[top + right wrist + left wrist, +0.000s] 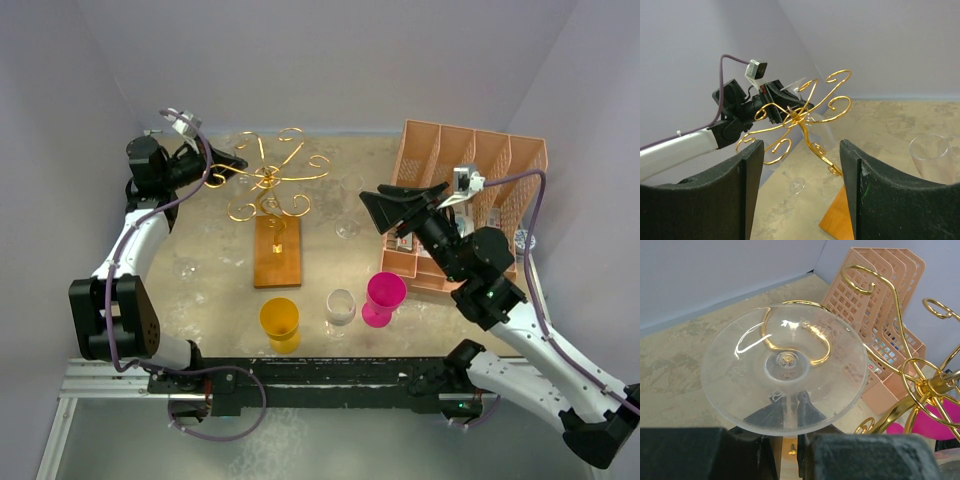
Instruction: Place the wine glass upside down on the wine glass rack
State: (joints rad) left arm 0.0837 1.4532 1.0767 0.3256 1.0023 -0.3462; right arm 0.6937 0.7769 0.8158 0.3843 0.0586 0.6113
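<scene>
Left gripper [789,415] clamped on the stem of the upside-down wine glass [785,365], at the far-left curl of the wine glass rack [932,386] — slide stem level into the hook, foot above wire, before letting go — right gripper [800,150] apart, empty.

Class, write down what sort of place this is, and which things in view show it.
Probably a robot test booth, not a kitchen: plain walls box in a small table, and a left arm and a right arm are bolted along its edge.
</scene>
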